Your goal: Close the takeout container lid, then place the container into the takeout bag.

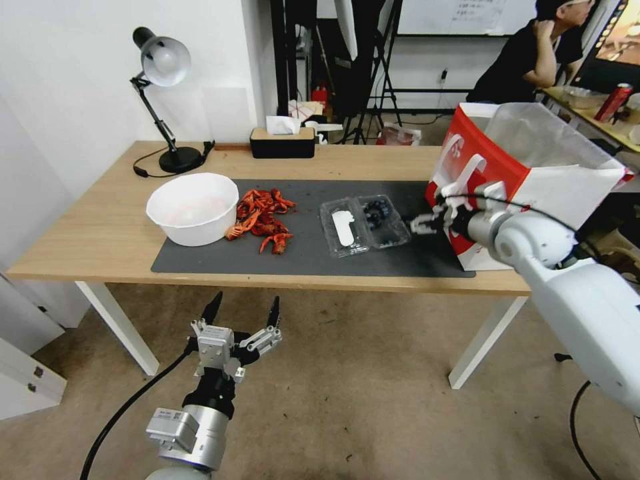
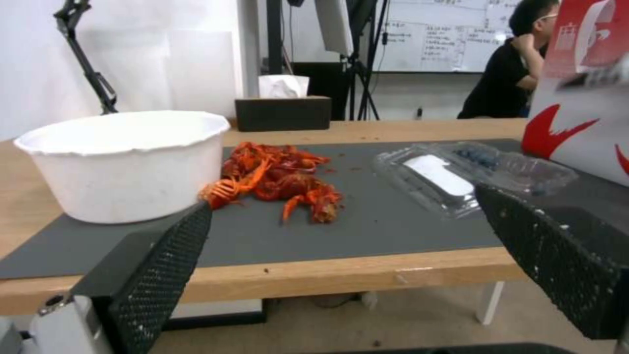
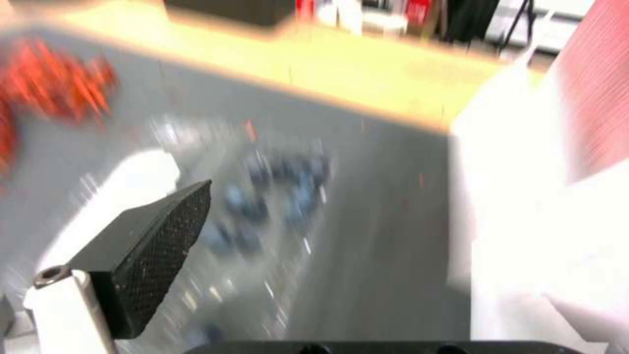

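**Right arm at open clamshell**

Reaching over the table's right side, the right gripper (image 1: 421, 223) sits just right of the takeout container (image 1: 382, 221); its fingers are spread. The container lies open mid-right on the dark mat (image 1: 220, 260), blueberries inside, its lid (image 1: 342, 228) flat to the left, label up. The takeout bag (image 1: 533, 173) stands at the right edge. Left gripper (image 1: 243, 319) hovers in front of the near table edge, fingers spread, empty. White bowl (image 1: 193, 207) and crayfish shells (image 1: 263, 217) lie left.
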Robot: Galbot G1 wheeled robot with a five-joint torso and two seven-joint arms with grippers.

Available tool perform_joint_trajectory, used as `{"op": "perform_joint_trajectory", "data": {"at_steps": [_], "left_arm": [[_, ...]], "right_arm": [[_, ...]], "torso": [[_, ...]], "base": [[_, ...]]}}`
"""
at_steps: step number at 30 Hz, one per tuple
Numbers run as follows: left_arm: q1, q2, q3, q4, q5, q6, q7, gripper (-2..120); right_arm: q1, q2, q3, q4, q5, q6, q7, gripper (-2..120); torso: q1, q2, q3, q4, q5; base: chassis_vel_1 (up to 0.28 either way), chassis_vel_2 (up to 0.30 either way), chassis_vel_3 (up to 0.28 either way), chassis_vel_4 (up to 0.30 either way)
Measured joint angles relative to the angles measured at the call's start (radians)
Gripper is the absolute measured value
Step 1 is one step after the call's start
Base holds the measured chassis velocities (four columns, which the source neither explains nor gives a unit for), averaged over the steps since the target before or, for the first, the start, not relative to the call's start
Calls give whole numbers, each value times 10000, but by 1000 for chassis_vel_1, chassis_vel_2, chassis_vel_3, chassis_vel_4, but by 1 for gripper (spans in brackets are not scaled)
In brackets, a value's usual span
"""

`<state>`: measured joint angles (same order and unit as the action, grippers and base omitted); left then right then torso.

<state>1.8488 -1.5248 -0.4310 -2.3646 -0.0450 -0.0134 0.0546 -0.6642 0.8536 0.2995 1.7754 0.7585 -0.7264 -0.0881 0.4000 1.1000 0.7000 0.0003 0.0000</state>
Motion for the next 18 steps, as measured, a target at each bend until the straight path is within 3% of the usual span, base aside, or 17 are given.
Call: {"op": "perform_joint_trajectory", "data": {"at_steps": [6, 10, 15, 18], "left_arm": [[25, 25, -96, -3, -48, -59, -2, 100], [34, 10, -76, 1, -58, -119, -10, 100], [40, 92, -35, -3, -111, -136, -22, 100], [39, 166, -33, -3, -158, -148, -27, 100]], "right_arm": [[-983, 38, 994, 1247, 894, 1093, 527, 100], [-2015, 35, 1311, 1768, 1081, 2577, 608, 100], [-3437, 288, 1719, 2086, 924, 4435, 177, 100], [-4072, 453, 1943, 2221, 861, 5085, -305, 100]], "torso": [[-1, 1, -1, -3, -3], [-1, 1, -1, -4, 2], [-1, 1, -1, -2, 0], [0, 1, -1, -2, 0]], "base": [[0, 0, 0, 0], [0, 0, 0, 0], [0, 0, 0, 0], [0, 0, 0, 0]]}}
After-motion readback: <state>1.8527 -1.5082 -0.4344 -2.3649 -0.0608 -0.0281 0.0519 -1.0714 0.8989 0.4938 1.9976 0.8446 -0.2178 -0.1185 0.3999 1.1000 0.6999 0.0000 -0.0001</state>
